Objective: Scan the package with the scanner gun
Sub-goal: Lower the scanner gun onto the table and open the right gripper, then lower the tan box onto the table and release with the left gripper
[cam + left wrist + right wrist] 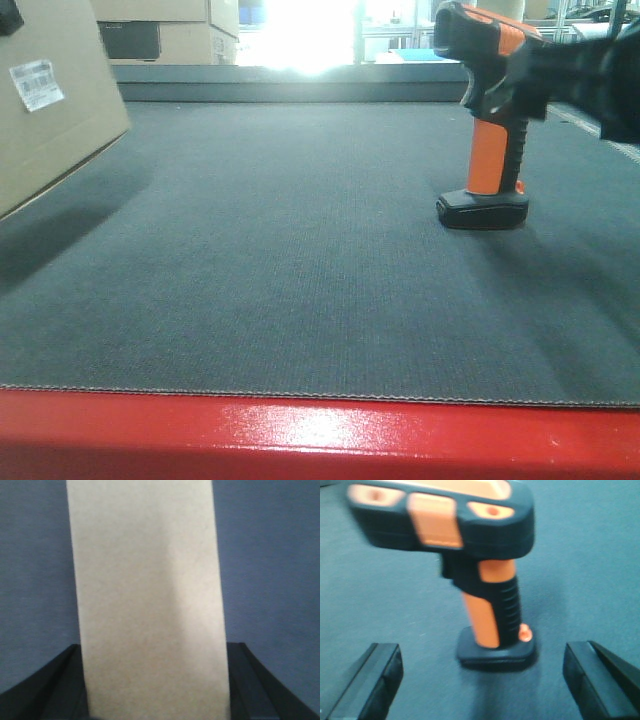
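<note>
at the far left a plain brown cardboard box hangs tilted above the dark grey woven mat, its near lower edge lifted clear of the surface and throwing a shadow under it. a white printed label sits on the face turned toward the room. in the left wrist view the same box fills the middle as a tall pale panel, and the left gripper has its two black fingers pressed against either side of it, so the box is clamped between them.

across the middle the mat lies bare, with a glossy red edge running along the near side and a low grey rim at the far side.

to the right stands the orange and black handheld scanner gun, upright on its flat black foot, its head pointing left toward the box but well apart from it. the right gripper hovers around it: in the right wrist view its black fingers are spread wide, one on each side of the scanner's handle, neither touching it. from the front the arm is a dark blur near the scanner's head, and i think it is just beside rather than on it.
</note>
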Action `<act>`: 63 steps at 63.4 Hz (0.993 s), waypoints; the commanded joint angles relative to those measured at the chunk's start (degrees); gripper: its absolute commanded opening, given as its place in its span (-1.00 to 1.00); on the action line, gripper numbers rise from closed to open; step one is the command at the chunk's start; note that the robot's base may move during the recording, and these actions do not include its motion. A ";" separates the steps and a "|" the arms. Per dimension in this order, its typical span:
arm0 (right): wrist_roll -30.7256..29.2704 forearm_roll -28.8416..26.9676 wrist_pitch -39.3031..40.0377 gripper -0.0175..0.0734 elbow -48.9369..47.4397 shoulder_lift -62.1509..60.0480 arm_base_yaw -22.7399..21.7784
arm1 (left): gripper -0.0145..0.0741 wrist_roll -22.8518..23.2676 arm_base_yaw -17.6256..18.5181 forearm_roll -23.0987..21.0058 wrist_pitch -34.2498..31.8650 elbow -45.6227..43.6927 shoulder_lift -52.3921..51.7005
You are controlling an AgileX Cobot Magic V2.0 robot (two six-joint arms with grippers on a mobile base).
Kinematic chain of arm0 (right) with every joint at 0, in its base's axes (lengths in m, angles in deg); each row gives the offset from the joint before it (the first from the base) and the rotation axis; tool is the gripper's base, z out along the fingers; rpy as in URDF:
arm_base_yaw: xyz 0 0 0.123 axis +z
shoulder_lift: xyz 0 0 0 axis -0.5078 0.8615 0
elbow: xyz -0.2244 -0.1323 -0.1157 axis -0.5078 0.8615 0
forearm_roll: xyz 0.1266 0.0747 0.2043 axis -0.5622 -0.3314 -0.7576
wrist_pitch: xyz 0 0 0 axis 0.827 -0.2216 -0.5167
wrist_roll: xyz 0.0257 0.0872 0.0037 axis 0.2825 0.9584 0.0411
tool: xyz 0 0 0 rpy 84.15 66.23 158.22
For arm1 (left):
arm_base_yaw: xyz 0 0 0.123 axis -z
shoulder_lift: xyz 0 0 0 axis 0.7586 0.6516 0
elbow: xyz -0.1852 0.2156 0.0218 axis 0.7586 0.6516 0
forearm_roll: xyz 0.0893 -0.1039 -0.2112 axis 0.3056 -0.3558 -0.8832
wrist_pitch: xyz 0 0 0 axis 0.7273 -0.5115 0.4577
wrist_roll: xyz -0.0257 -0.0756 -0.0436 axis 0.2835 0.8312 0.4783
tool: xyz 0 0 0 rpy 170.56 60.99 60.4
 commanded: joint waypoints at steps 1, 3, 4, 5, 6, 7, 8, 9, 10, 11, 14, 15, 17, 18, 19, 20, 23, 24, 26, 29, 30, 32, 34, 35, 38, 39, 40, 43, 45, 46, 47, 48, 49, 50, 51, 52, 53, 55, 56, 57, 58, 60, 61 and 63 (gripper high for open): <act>-0.56 0.10 -2.41 0.41 0.27 -4.19 -0.30 | -0.92 2.16 0.45 2.34 -1.28 -0.18 1.45; -0.56 0.10 -3.04 0.29 0.27 -5.83 -0.30 | -0.92 2.57 0.45 2.34 -1.28 -0.18 2.27; -0.56 0.10 -3.42 0.19 0.27 -6.80 -0.30 | -0.92 2.71 0.35 2.34 -1.28 -0.18 2.56; -0.56 0.10 -3.71 0.11 0.27 -7.45 -0.30 | -0.92 2.83 0.35 2.34 -1.28 -0.18 2.91; -0.56 0.20 -4.02 -0.01 0.27 -8.10 -0.30 | -0.92 2.83 0.35 2.34 -1.39 -0.18 3.21; -0.56 0.51 -4.37 -0.09 0.27 -8.74 -0.30 | -0.92 2.97 0.35 2.34 -1.53 -0.18 3.49; -0.56 0.86 -4.73 -0.18 0.27 -9.39 -0.30 | -0.92 3.12 0.35 2.34 -1.69 -0.18 3.82; -0.56 1.34 -4.90 -0.27 0.27 -10.01 -0.30 | -0.92 3.35 0.35 2.34 -1.82 -0.18 4.27; -0.56 2.21 -5.20 -0.41 0.27 -10.94 -0.30 | -0.92 3.38 0.35 2.34 -1.96 -0.18 4.50; -0.56 2.72 -5.46 -0.49 0.27 -11.56 -0.30 | -0.92 3.53 0.35 2.34 -1.97 -0.18 4.82; -0.56 4.48 -5.99 -0.75 0.27 -13.54 -0.30 | -0.92 3.63 0.35 2.34 -2.20 -0.18 5.70; -0.56 4.88 -6.03 -0.87 0.27 -14.09 -0.30 | -0.92 3.73 0.35 2.34 -2.35 -0.18 5.99; -0.56 5.56 -6.32 -0.99 0.27 -15.13 -0.30 | -0.92 3.70 0.35 2.34 -2.51 -0.18 6.41; -0.56 5.69 -6.49 -0.98 0.27 -15.63 -0.30 | -0.92 3.70 0.35 2.34 -2.65 -0.18 6.65; -0.56 5.78 -6.84 -0.97 0.15 -16.11 -0.30 | -0.92 3.70 0.35 2.34 -2.65 -0.18 7.01; -0.56 5.78 -7.10 -0.96 0.15 -16.75 -0.30 | -0.92 3.70 0.35 2.34 -2.77 -0.18 7.15; -0.56 5.92 -7.34 -0.95 0.15 -18.16 -0.66 | -0.92 3.70 0.35 2.34 -3.02 -0.18 7.76; -0.56 6.11 -7.47 -0.95 0.15 -18.55 -0.83 | -0.92 3.70 0.35 2.34 -3.03 -0.18 7.86; -0.56 6.40 -7.73 -0.95 0.15 -19.29 -1.30 | -0.92 3.70 0.35 2.34 -3.03 -0.18 8.01; -1.01 6.78 -8.29 -0.95 0.15 -20.41 -2.62 | -0.92 3.70 0.35 2.34 -3.27 -0.18 8.26; -1.29 6.78 -8.58 -0.95 0.15 -20.72 -3.10 | -0.92 3.70 0.35 2.45 -3.28 -0.18 8.26; -2.13 6.78 -9.27 -0.95 0.02 -21.39 -4.48 | -0.92 3.70 0.35 2.62 -3.55 -0.18 8.26; -3.26 6.78 -10.00 -0.95 0.02 -22.08 -6.07 | -0.92 3.70 0.35 3.08 -3.93 -0.18 8.26; -3.86 6.78 -10.35 -0.95 0.02 -22.48 -7.11 | -0.92 3.70 0.35 3.37 -4.09 -0.18 8.26; -5.31 6.78 -12.08 -0.95 -0.10 -23.43 -9.65 | -0.92 3.70 0.35 3.77 -4.14 -0.18 8.26; -5.83 6.78 -12.74 -0.95 -0.11 -23.69 -10.41 | -0.92 3.70 0.35 3.80 -4.14 -0.18 8.26; -6.55 6.78 -14.00 -0.95 -0.44 -24.12 -11.53 | -0.91 3.70 0.35 3.79 -4.14 -0.18 8.26; -8.06 7.10 -17.07 -0.95 -1.26 -24.74 -13.85 | -0.85 3.70 0.35 3.92 -4.14 -0.18 8.26; -9.36 7.91 -19.77 -0.95 -2.17 -25.18 -15.70 | -0.77 3.70 0.35 3.92 -4.04 -0.18 8.26; -9.68 8.42 -20.80 -0.95 -2.75 -25.33 -16.42 | -0.73 3.70 0.35 3.92 -4.04 -0.18 8.26; -9.94 9.27 -22.31 -0.95 -3.15 -25.36 -17.47 | -0.64 3.70 0.46 3.92 -4.04 -0.18 8.26; -10.08 10.05 -23.70 -0.95 -3.80 -25.46 -18.46 | -0.59 3.70 0.46 3.92 -4.04 -0.18 8.26; -10.08 10.59 -24.60 -0.95 -4.24 -25.46 -19.09 | -0.53 3.70 0.46 3.92 -4.04 -0.18 8.26; -10.08 11.16 -25.47 -0.95 -4.97 -25.46 -19.70 | -0.48 3.70 0.46 3.92 -4.04 -0.18 8.26; -10.08 12.00 -26.81 -0.95 -5.46 -25.46 -20.29 | -0.39 3.70 0.61 3.92 -4.04 -0.18 8.26; -10.08 12.48 -27.77 -0.95 -5.95 -25.46 -21.11 | -0.33 3.70 0.58 4.05 -4.04 -0.18 8.26; -10.08 12.94 -28.70 -0.95 -6.45 -25.46 -21.64 | -0.27 3.70 0.58 4.05 -4.04 -0.18 8.26; -10.08 13.90 -30.85 -0.95 -7.64 -25.46 -22.82 | -0.12 3.70 0.58 4.05 -4.04 -0.18 8.26; -10.08 14.19 -31.64 -0.95 -8.09 -25.46 -23.24 | -0.06 3.70 0.58 4.05 -4.04 -0.18 8.26; -10.08 14.38 -32.64 -0.95 -8.69 -25.46 -23.81 | 0.04 3.70 0.58 4.05 -4.04 -0.18 8.26; -10.08 14.38 -33.16 -0.95 -9.03 -25.46 -24.15 | 0.10 3.70 0.58 4.05 -4.04 -0.18 8.26; -10.08 14.38 -34.11 -0.95 -9.72 -25.46 -24.77 | 0.25 3.70 0.58 4.05 -3.93 -0.18 8.26; -10.08 14.38 -34.35 -0.95 -9.97 -25.46 -24.93 | 0.31 3.70 0.58 4.20 -3.93 -0.18 8.26; -10.08 14.38 -34.47 -0.95 -10.31 -25.46 -25.16 | 0.45 3.70 0.58 4.26 -3.67 -0.18 8.26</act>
